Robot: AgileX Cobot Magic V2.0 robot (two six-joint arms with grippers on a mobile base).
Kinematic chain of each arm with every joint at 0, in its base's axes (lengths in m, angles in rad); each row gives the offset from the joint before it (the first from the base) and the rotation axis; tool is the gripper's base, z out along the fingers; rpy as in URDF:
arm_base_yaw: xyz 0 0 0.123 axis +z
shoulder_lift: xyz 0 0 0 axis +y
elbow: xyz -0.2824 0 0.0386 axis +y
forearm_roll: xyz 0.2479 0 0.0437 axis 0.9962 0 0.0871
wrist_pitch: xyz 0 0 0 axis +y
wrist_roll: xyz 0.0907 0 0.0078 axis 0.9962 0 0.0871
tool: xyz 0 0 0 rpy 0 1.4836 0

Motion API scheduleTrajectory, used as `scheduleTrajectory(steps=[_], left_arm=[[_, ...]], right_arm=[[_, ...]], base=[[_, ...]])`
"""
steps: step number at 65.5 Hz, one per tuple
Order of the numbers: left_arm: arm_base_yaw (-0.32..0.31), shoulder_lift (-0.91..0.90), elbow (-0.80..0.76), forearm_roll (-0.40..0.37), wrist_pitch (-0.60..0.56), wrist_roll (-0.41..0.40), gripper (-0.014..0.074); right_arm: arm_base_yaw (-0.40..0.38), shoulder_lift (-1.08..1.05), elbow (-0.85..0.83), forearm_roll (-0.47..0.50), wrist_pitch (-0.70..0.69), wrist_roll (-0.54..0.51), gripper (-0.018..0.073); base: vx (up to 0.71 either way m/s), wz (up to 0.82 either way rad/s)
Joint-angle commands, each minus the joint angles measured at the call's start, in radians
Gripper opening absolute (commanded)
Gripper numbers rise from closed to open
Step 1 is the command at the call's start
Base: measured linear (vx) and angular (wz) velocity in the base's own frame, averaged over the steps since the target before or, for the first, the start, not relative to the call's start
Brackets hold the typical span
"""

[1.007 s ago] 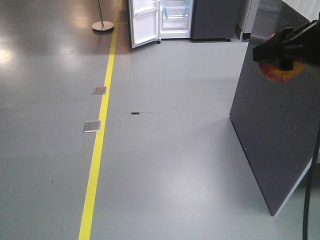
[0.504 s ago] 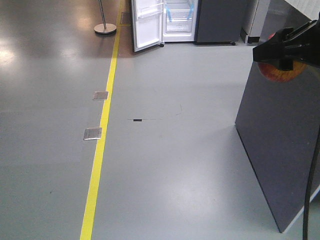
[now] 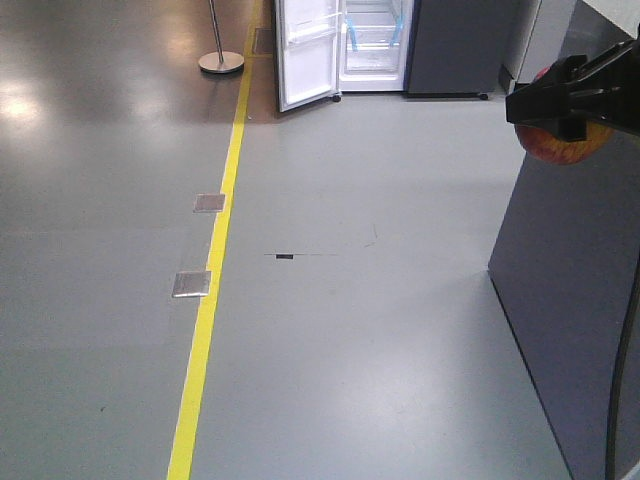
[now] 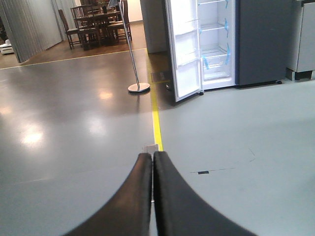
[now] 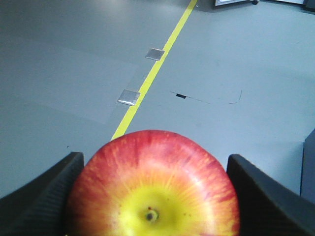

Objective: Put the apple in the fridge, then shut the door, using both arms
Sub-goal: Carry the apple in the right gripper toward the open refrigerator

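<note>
Got the apple [image 5: 152, 189] squeezed in the right gripper [image 3: 562, 104] up close at 2 o'clock, left gripper [image 4: 152, 196] pinched shut on nothing. Best to hold that squeeze steady, skirt the dark panel [image 3: 575, 310] at 3, and roll for the fridge [image 3: 452, 45], door [image 3: 305, 55] open, far off at 12.

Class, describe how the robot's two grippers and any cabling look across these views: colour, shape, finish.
The left gripper has two smooth, matte black fingers that curve to narrow tips. The right gripper is angular and matte black, with broad wedge-shaped fingers. A thin black cable hangs beside it. No markings are visible.
</note>
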Motion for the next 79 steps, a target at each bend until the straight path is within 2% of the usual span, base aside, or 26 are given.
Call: scheduleTrajectory(steps=[1,79], left_arm=[[0.001,-0.017,0.014,0.003,-0.072,-0.003,-0.0008],[0.001,-0.017,0.014,0.003,-0.072,-0.003,-0.0008]], right_arm=[[0.001,-0.029,-0.029,0.026,-0.062,-0.005,0.0133],[0.001,-0.029,-0.029,0.026,-0.062,-0.006,0.0133]], base=[[0.19,0.06],[0.19,0.0]])
